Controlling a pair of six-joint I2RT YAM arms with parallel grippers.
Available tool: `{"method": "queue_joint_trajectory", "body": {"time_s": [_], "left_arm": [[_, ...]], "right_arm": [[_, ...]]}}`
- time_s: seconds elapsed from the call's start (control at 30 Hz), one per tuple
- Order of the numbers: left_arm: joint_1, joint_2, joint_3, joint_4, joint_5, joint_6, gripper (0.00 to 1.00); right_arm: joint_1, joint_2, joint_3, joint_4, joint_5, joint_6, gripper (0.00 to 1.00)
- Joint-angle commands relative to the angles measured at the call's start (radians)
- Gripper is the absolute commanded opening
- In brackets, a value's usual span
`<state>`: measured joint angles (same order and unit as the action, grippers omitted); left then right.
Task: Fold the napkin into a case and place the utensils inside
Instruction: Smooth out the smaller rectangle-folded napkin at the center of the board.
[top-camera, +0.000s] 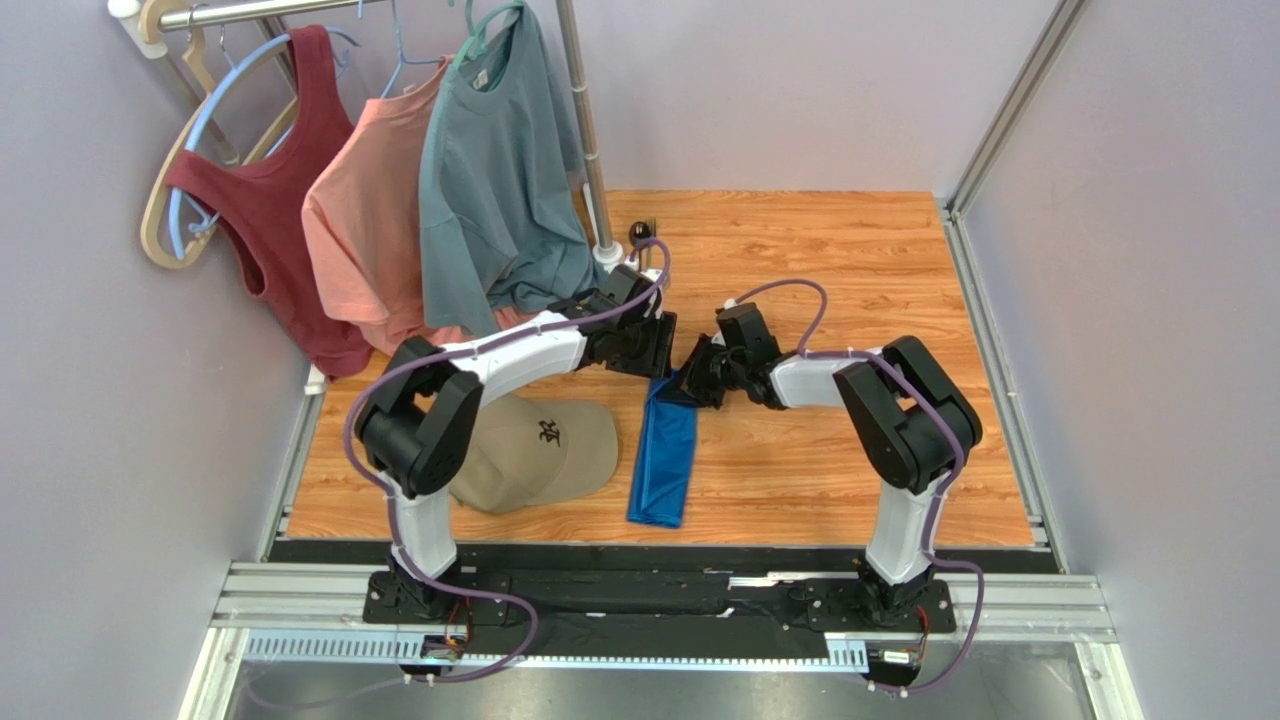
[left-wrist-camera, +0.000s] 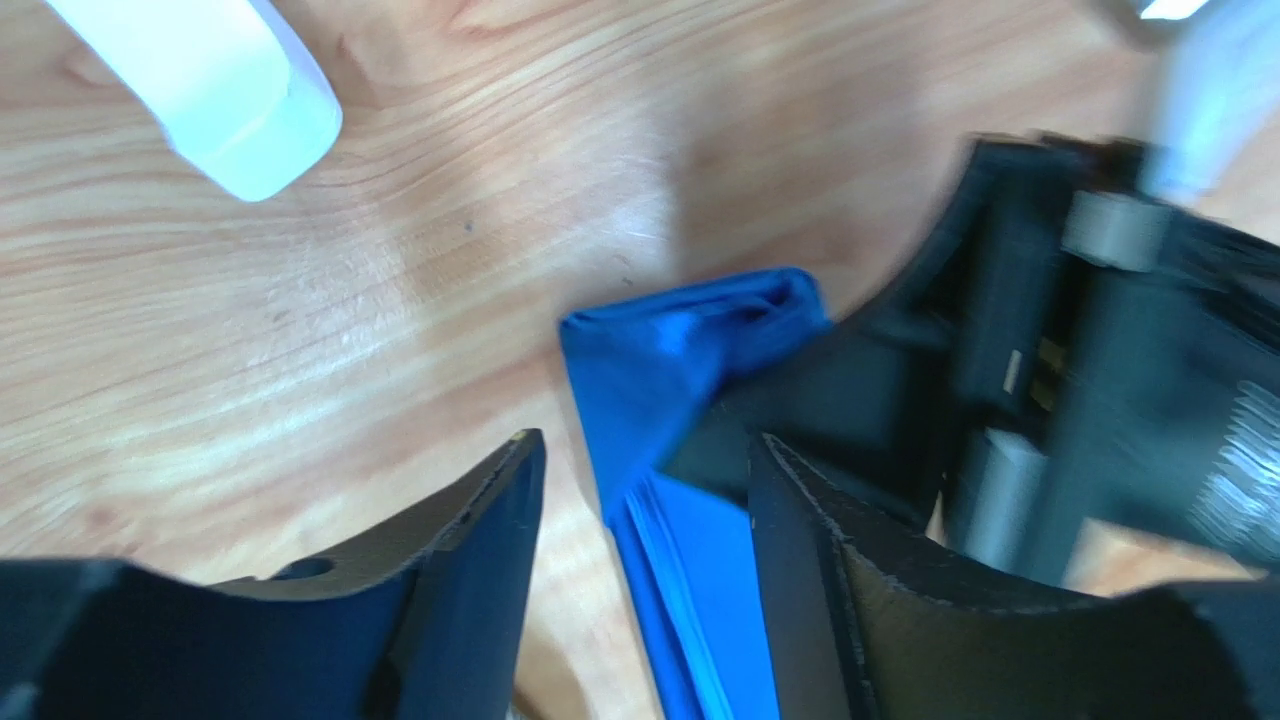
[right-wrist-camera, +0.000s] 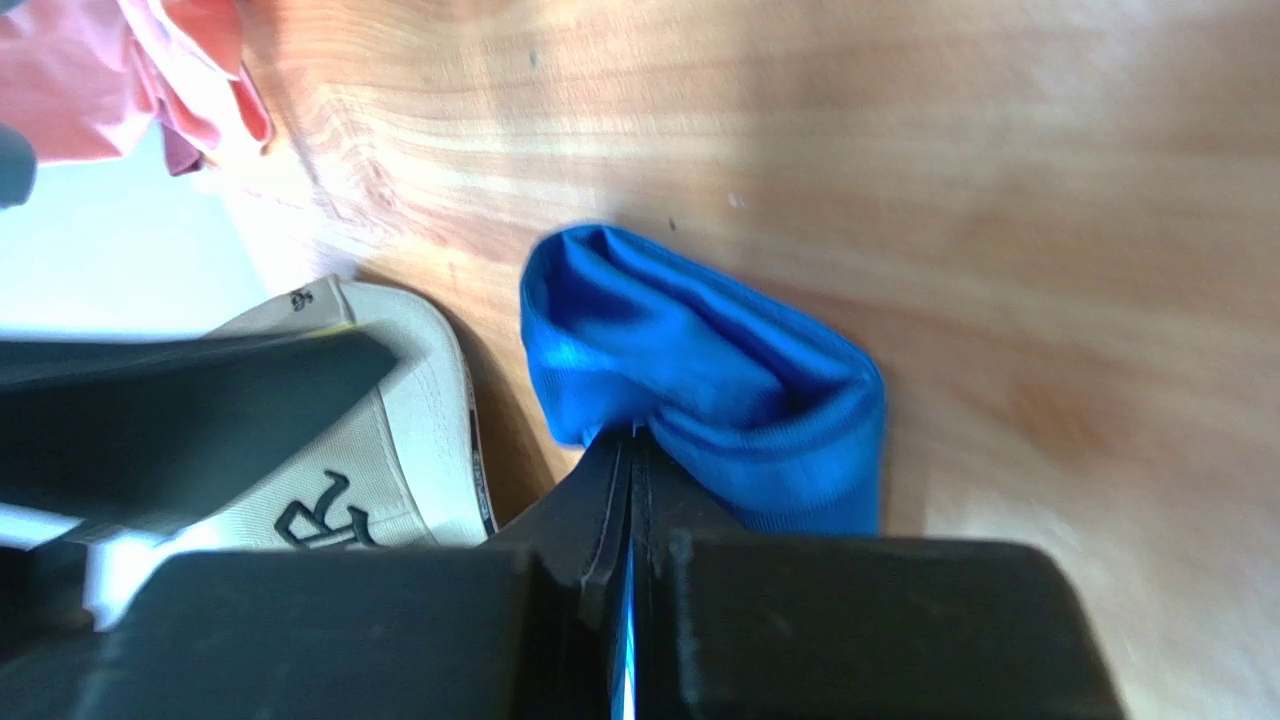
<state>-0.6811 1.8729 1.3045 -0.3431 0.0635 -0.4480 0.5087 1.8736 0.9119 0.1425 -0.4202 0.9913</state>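
The folding is in hand: the napkin (top-camera: 663, 462) lies as a narrow strip on the wooden table (top-camera: 842, 270), just beside the tan cap (top-camera: 538, 450), its far end pinched in the closed right gripper (top-camera: 694, 375). The left gripper (top-camera: 649, 348) hovers at that end, jaws apart, holding nothing. Both arms bend inward; next, I think, the pinched end must be laid flat.

Top view bright, even and sharp, only soft shadows on the tabletop (top-camera: 812, 255), my left wrist view smeared with blur down its right side, white piece (left-wrist-camera: 211, 75) blown out, my right wrist view overexposed at left edge, napkin (right-wrist-camera: 706, 375) fairly sharp, right jaws too close, out of focus
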Motion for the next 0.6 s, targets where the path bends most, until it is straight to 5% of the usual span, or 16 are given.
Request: {"method": "queue_joint_trajectory", "body": {"time_s": [0.0, 0.23, 0.43, 0.57], "left_arm": [[-0.008, -0.161, -0.017, -0.060, 0.041, -0.029, 0.62], [-0.009, -0.202, -0.192, 0.012, 0.304, -0.038, 0.61], [-0.023, -0.184, -0.206, -0.016, 0.291, 0.048, 0.69], [-0.021, -0.126, -0.171, -0.062, 0.275, 0.091, 0.69]], "right_arm": [[-0.021, -0.115, 0.036, -0.182, 0.024, -0.084, 0.01], [-0.091, -0.250, 0.067, -0.474, 0.023, -0.259, 0.33], [-0.134, -0.418, 0.055, -0.632, 0.075, -0.407, 0.56], [-0.137, -0.468, 0.018, -0.644, 0.049, -0.433, 0.59]]}}
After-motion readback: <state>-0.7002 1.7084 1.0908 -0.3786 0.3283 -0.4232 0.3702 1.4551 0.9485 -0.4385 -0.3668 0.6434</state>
